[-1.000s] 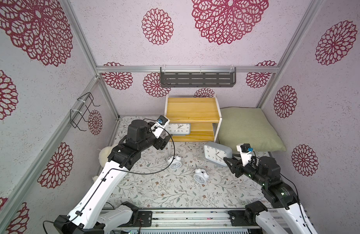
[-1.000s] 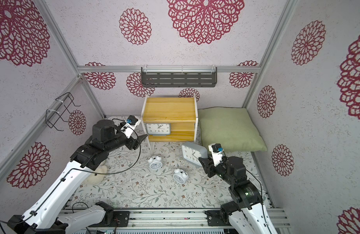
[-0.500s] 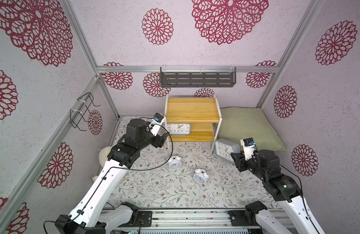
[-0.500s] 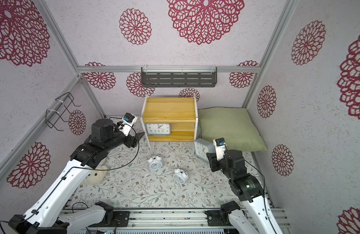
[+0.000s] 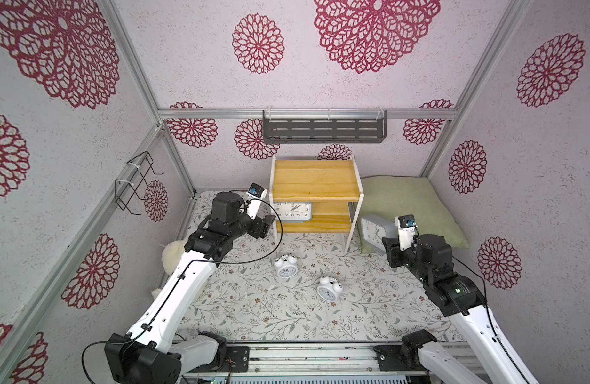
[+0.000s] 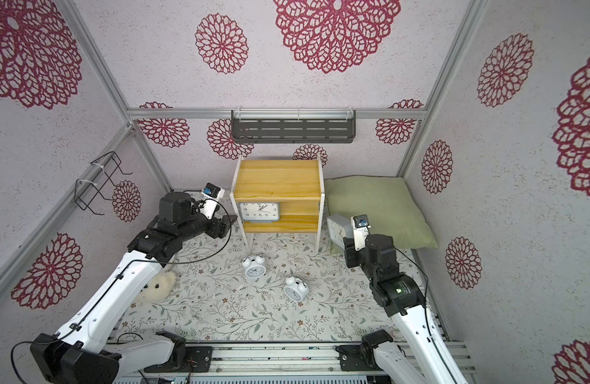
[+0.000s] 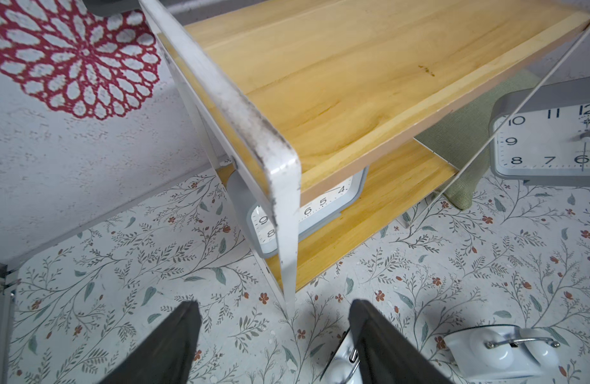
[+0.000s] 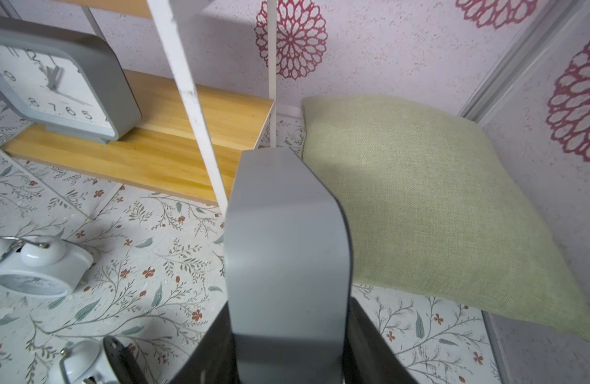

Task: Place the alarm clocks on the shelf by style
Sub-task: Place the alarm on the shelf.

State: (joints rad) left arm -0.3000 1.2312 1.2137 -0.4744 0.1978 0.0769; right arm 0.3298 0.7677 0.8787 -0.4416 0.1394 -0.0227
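**A:** Item one?

**B:** Grey rectangular alarm clock [image 8: 287, 216], held off the floral mat [image 5: 253, 309] just outside the shelf's [image 5: 315, 181] right legs, with the green cushion [image 5: 410, 206] behind it. The right gripper [image 8: 288, 339] is clamped across its thin casing.

**A:** Handling?

**B:** Probably light, stiff and smooth, so slippery. The dial cover looks like the fragile part. It is best pinched low across the casing.

**A:** Item two?

**B:** Matching grey clock [image 5: 293, 211], upright on the left half of the shelf's lower board. The right half is free.

**A:** Three and four?

**B:** First twin-bell alarm clock [image 5: 286, 266] and second twin-bell alarm clock [image 5: 329, 288], lying apart on the mat in front of the shelf. They are small and round and likely to roll. Grasp the body, not the thin wire handle.

**A:** Other claw?

**B:** Left gripper [image 7: 273, 332], jaws apart and empty, at the shelf's left front leg.
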